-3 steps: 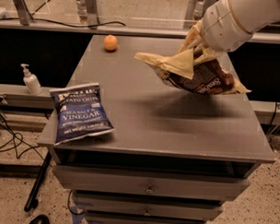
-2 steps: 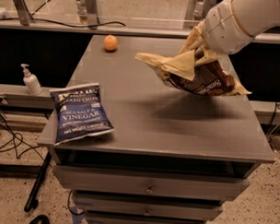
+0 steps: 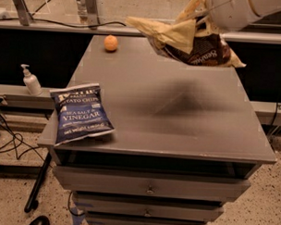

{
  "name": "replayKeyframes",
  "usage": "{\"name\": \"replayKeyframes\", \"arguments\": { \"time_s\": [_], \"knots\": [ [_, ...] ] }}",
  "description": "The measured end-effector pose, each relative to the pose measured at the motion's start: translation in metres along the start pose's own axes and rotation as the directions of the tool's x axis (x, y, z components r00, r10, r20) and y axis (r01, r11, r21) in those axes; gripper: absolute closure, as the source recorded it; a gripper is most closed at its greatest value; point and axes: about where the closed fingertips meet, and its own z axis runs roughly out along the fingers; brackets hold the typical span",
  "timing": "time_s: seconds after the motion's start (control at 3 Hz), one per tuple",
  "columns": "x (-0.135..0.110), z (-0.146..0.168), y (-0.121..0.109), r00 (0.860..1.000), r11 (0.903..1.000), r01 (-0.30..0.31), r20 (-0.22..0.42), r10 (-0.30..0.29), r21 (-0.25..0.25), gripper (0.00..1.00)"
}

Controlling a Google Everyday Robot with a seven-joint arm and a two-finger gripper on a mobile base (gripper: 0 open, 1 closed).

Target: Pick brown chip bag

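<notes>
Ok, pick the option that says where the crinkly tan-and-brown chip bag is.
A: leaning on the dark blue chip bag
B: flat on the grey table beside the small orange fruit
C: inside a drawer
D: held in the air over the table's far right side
D: the crinkly tan-and-brown chip bag hangs from the gripper at top right, clear of the grey tabletop, which shows its shadow.
</notes>
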Motion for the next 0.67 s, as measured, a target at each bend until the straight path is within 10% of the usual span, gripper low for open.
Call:
{"name": "replayKeyframes", "arguments": {
  "time_s": [0.67],
  "knots": [
    [0.0036,-0.0018,-0.0358,0.996,0.9883,0.089,-0.034,-0.086,0.124,1.0]
  ]
}}
